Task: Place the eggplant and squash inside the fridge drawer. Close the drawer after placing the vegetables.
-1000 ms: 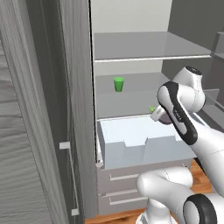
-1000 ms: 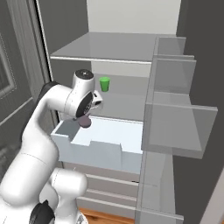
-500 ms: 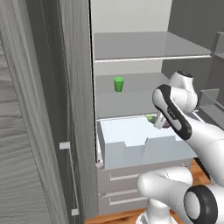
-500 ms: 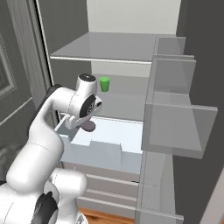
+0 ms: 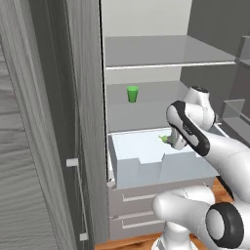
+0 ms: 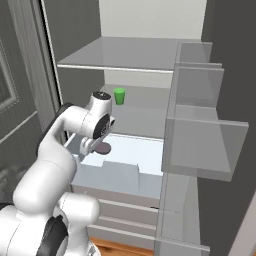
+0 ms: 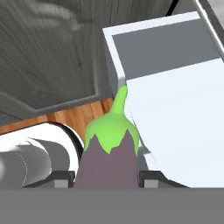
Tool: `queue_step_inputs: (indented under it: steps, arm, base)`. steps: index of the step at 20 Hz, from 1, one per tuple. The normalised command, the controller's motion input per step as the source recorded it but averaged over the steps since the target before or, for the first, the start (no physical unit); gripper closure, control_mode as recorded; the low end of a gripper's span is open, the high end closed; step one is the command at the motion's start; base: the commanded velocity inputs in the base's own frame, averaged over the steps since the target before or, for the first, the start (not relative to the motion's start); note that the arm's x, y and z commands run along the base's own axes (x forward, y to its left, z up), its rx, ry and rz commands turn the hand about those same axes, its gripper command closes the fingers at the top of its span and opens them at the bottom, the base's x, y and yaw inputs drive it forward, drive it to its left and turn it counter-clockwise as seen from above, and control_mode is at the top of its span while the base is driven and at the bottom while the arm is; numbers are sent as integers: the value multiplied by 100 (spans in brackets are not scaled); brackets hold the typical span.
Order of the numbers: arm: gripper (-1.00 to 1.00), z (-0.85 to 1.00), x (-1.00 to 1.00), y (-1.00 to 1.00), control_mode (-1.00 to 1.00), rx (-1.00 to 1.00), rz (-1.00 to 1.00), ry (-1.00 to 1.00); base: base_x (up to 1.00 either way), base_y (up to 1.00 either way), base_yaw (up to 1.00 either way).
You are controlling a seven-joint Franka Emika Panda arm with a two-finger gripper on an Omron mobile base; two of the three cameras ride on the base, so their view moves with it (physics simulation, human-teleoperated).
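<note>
My gripper [image 7: 105, 183] is shut on the eggplant [image 7: 110, 151], a dark purple vegetable whose green stem cap points away from the hand. The fridge drawer [image 5: 146, 168] is pulled out, a pale bluish-white box with a stepped notch in its front wall. In the left base view my gripper [image 5: 171, 141] hangs over the drawer's back right part, and the eggplant's green stem [image 5: 163, 139] pokes out to the left. In the right base view the eggplant's dark end [image 6: 103, 148] shows under the gripper [image 6: 95, 147], just above the fridge drawer [image 6: 125, 172]. The squash is out of view.
A green cup [image 5: 132, 93] stands on the shelf above the drawer. Grey flat-fronted drawers [image 5: 141, 197] sit below it. The open door's clear shelves [image 6: 200, 130] jut out at the right, and a tall grey panel [image 5: 49, 146] stands at the left.
The hand with the eggplant has swung further over the drawer and sunk a little toward it. The drawer and the cup have stayed put.
</note>
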Motion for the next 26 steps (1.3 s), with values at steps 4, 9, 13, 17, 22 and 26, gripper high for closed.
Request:
queue_step_inputs:
  steps: [4,9,13,17,22,26]
  arm:
    - [100,-19,24,0,-100,0,21,0]
    - [100,-24,25,1,-100,-1,20,0]
    - [100,-24,27,5,-100,-1,17,1]
    - [100,-22,30,23,-100,-3,11,5]
    - [100,-13,31,28,-100,-3,6,2]
    - [100,-13,16,26,-100,-3,4,0]
  base:
    - [0,0,0]
    - [0,0,0]
    - [0,0,0]
    - [0,0,0]
    - [0,0,0]
    - [0,0,0]
